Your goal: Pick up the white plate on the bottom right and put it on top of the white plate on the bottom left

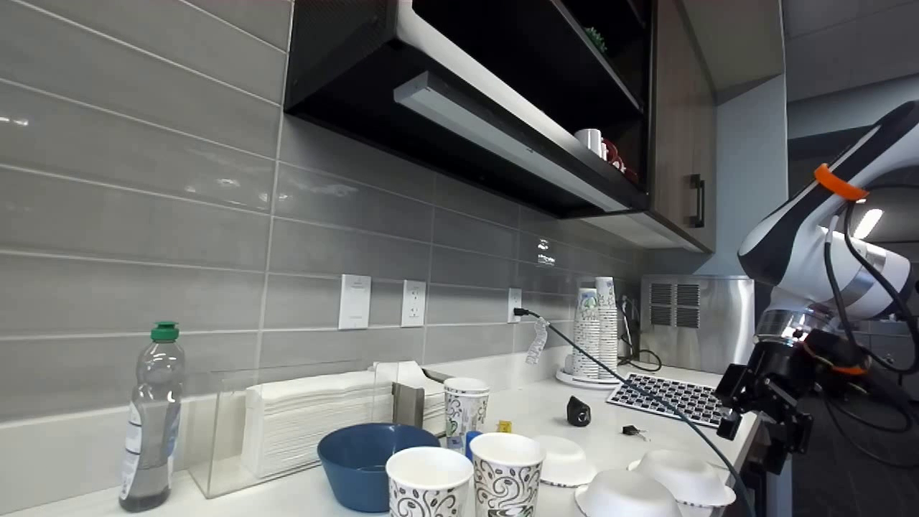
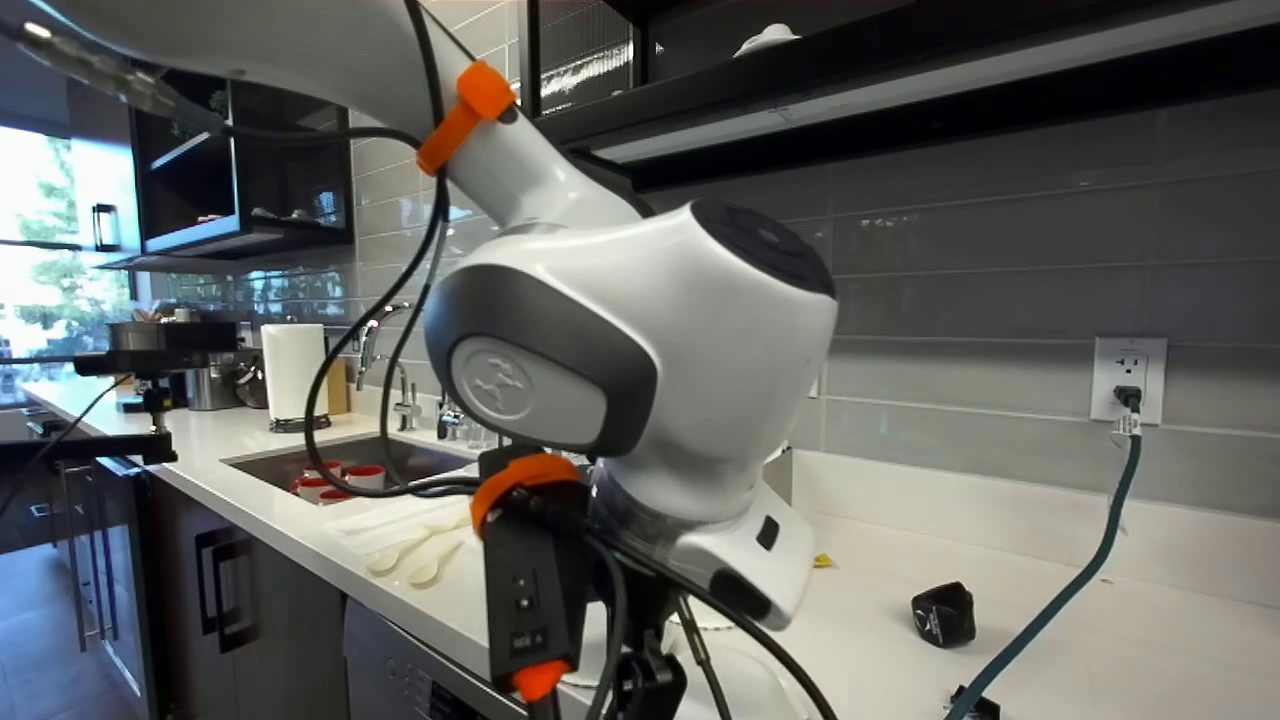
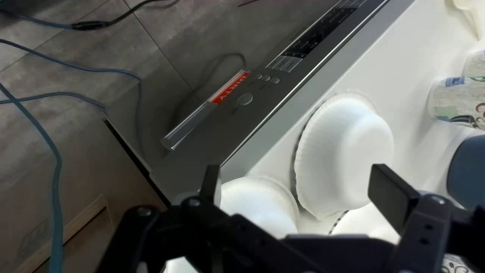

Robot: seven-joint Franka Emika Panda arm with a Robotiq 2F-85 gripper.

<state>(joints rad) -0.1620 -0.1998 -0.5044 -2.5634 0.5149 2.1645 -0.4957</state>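
Claw (image 3: 300,186) spread wide, empty, apart from white bowls (image 3: 350,155).

Robot arm (image 2: 710,340) basically hogs the middle in an exterior view, black cables (image 2: 440,200) looping off it. Further back, paper towel roll (image 2: 292,370) just by a sink (image 2: 430,457) with red and white mugs (image 2: 366,476) in it. Some pale spoons (image 2: 430,568) near the edge of the counter (image 2: 850,640), and a cord (image 2: 1126,475) plugs into the outlet (image 2: 1131,362).

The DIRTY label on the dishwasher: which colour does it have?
The DIRTY label is red with pale letters, best seen in the wrist view.
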